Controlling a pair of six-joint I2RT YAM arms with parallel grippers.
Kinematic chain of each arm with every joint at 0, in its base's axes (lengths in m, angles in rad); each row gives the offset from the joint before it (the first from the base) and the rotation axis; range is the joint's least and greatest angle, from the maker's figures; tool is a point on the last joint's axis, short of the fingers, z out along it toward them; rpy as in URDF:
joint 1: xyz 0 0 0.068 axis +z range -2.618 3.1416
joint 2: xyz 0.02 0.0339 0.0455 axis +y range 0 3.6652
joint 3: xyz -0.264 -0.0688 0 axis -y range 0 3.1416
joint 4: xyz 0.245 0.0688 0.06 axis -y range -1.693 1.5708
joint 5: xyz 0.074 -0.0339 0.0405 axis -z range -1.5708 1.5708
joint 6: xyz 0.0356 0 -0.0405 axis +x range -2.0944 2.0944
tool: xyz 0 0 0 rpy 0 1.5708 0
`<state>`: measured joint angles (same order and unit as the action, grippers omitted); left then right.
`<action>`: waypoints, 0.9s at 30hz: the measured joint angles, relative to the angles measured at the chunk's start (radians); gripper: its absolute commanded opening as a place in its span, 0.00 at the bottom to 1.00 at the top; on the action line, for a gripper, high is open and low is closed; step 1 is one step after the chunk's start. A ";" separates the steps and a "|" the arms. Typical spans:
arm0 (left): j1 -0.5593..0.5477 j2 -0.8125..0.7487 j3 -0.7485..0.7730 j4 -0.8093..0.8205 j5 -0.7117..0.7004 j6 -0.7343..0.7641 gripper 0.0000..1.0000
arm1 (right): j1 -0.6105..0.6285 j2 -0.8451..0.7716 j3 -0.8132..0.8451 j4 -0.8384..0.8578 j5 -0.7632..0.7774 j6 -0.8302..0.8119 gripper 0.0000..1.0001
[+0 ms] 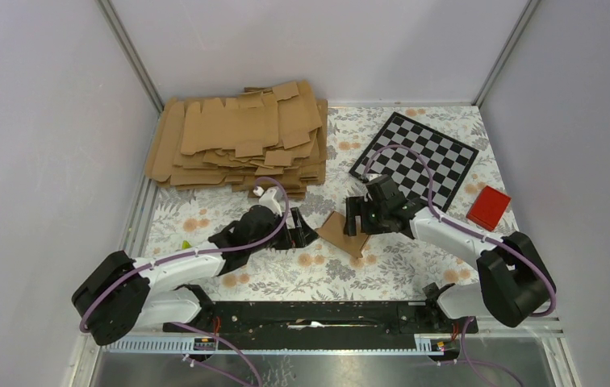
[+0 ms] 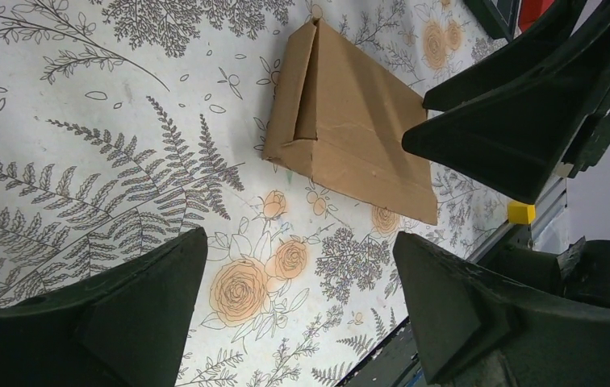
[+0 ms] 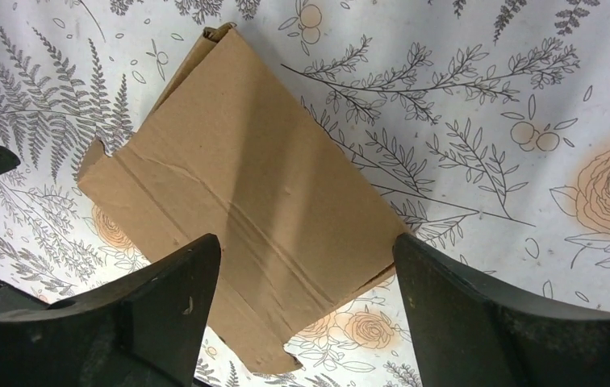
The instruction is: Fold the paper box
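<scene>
The paper box (image 1: 344,232) lies flat on the floral table (image 1: 326,274) between the two arms (one flap is doubled over along an edge). The right tool (image 3: 306,266) hangs directly above it, fingers spread wide, gripping nothing. The left tool (image 2: 298,266) hovers just beside it, likewise parted and empty.

Floral-clothed table (image 1: 326,274) with cardboard pile (image 1: 241,137), checkerboard (image 1: 415,157), red block (image 1: 489,207) (right edge) and, perhaps part-folded, the paper box (image 1: 344,232).
</scene>
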<state>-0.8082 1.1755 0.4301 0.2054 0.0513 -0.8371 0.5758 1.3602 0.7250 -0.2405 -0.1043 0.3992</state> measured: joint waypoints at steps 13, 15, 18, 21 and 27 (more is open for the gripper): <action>0.000 0.072 0.000 0.028 0.013 -0.011 0.93 | 0.069 0.013 0.000 0.010 0.040 -0.003 0.77; 0.000 0.097 0.000 0.047 0.019 -0.015 0.92 | 0.115 0.013 0.003 -0.002 0.066 0.003 0.73; 0.000 0.151 0.000 0.072 0.025 -0.021 0.91 | 0.185 0.019 0.019 -0.047 0.123 0.020 0.70; -0.001 0.200 0.018 0.075 0.020 -0.024 0.87 | 0.220 0.031 0.040 -0.092 0.175 0.032 0.69; -0.002 0.285 0.092 0.072 0.008 -0.019 0.79 | 0.240 0.035 0.056 -0.148 0.211 0.042 0.69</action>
<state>-0.8101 1.4605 0.5224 0.2779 0.0597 -0.8558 0.8162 1.3952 0.7807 -0.3882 0.1066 0.4412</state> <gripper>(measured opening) 0.838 0.694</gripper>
